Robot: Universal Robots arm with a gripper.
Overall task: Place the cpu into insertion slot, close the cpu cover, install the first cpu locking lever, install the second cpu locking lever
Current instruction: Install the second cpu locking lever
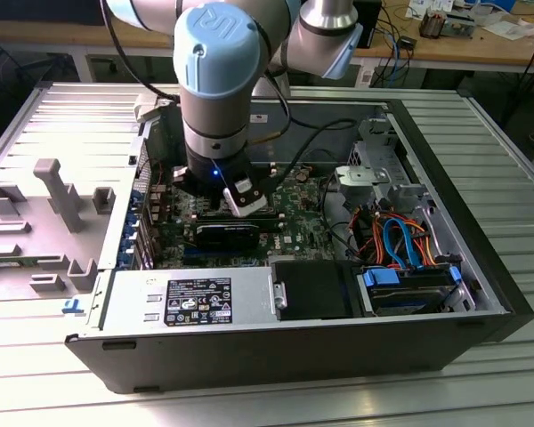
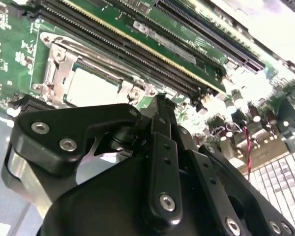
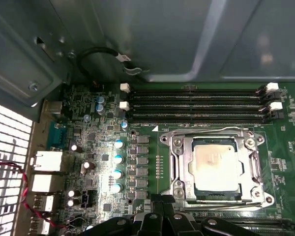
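First wrist view gives us the clearest look at the work: the cpu (image 3: 215,167), a flat square chip with a matte, silvery-grey metal top, lies seated in the insertion slot (image 3: 178,153), whose bright metal rim stands out against the green circuit board (image 3: 147,135). The cpu cover (image 3: 247,169), a thin shiny frame with a large window, lies down flat around the chip, and thin wire levers (image 3: 206,131) run along its edges. Above it we see four long black memory slots (image 3: 194,104) with white clips, and rows of small blue-topped capacitors (image 3: 118,160) beside the socket.

The gripper (image 3: 162,204), built of matte black links with silver screws, sits just beside the socket's near edge, its tip close to the rim; we cannot tell whether it touches. In the second wrist view its fingers (image 2: 160,123) meet at a narrow point, pressed together with nothing between them, and the pale chip top (image 2: 91,88) shows just beyond. In the exterior view we see the arm (image 1: 218,89) reaching down into the open grey computer case (image 1: 249,342).
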